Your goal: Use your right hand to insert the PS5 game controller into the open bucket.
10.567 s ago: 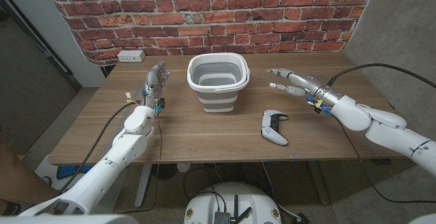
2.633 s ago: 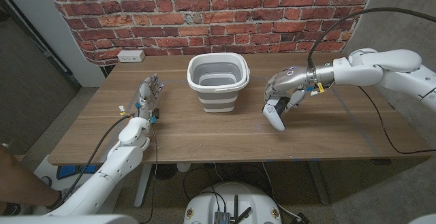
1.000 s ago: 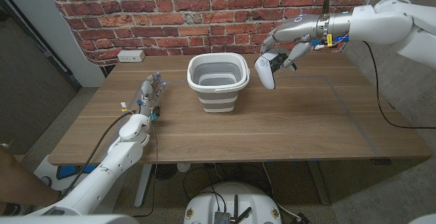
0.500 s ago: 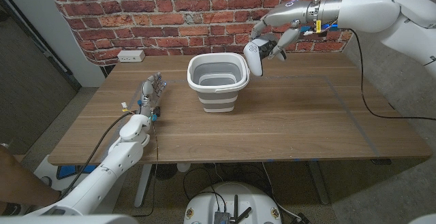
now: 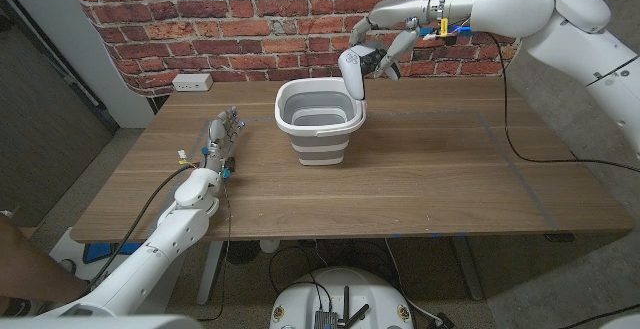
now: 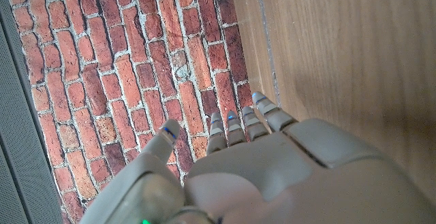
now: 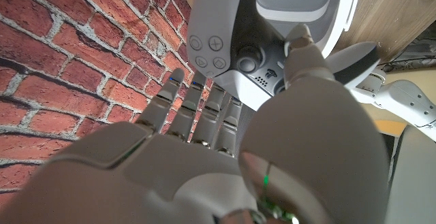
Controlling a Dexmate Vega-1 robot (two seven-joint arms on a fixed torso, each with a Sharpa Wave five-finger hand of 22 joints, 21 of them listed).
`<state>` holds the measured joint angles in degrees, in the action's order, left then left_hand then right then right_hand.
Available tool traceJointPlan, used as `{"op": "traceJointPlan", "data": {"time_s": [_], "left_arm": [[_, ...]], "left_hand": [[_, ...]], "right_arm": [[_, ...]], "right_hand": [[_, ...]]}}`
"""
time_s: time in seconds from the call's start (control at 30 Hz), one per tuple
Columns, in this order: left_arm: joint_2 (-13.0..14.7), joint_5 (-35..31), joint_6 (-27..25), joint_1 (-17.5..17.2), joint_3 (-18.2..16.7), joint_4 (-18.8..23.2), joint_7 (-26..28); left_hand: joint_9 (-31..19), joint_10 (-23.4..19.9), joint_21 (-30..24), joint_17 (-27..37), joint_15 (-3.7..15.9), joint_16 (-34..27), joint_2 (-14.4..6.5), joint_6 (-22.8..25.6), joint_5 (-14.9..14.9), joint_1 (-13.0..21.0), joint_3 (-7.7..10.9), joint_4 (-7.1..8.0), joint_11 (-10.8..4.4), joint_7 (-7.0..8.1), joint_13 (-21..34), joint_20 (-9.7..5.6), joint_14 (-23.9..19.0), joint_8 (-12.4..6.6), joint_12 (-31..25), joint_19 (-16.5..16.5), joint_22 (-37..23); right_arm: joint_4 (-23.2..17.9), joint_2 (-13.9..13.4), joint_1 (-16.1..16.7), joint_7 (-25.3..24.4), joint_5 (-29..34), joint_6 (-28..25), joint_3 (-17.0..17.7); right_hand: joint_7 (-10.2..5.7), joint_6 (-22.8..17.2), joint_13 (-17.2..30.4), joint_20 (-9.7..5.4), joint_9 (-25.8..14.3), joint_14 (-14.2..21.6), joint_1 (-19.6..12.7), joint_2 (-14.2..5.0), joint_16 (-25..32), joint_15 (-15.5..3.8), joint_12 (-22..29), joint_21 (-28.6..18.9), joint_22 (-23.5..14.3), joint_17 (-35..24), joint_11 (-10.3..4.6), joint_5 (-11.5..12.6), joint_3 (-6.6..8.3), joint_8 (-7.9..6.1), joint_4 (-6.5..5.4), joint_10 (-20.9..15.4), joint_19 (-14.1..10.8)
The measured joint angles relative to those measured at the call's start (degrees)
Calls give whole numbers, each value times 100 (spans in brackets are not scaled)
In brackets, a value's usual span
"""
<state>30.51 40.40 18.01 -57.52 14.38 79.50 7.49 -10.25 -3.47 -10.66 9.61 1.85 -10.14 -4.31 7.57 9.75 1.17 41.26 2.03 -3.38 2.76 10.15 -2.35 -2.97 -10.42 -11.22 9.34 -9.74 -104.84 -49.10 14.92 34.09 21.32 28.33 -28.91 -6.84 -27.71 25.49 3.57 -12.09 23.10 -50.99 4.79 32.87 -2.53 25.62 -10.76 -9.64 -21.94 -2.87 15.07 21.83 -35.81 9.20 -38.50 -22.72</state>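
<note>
holding the white controller in its fingers, the right hand hangs in the air just above the back right rim of the grey and white bucket on the wooden table. over on the left, the left hand sits by the table, empty, fingers straight.

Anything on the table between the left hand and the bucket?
No. In the head view, only bare wooden table lies between the left hand and the bucket.
</note>
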Motion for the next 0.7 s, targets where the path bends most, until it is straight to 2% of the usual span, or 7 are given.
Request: {"op": "traceJointPlan", "data": {"time_s": [0.7], "left_arm": [[3,15,-26,55,32,-80,-95]], "left_hand": [[0,0,0,0,0,0,0,0,0,0,0,0,0,0,0,0,0,0,0,0,0]], "right_arm": [[731,830,-525,-216,352,-237,-739]], "right_hand": [[1,-1,44,0,27,120,0,0,0,7,-13,0,31,10,20,45,-23,0,-23,-20,0]]}}
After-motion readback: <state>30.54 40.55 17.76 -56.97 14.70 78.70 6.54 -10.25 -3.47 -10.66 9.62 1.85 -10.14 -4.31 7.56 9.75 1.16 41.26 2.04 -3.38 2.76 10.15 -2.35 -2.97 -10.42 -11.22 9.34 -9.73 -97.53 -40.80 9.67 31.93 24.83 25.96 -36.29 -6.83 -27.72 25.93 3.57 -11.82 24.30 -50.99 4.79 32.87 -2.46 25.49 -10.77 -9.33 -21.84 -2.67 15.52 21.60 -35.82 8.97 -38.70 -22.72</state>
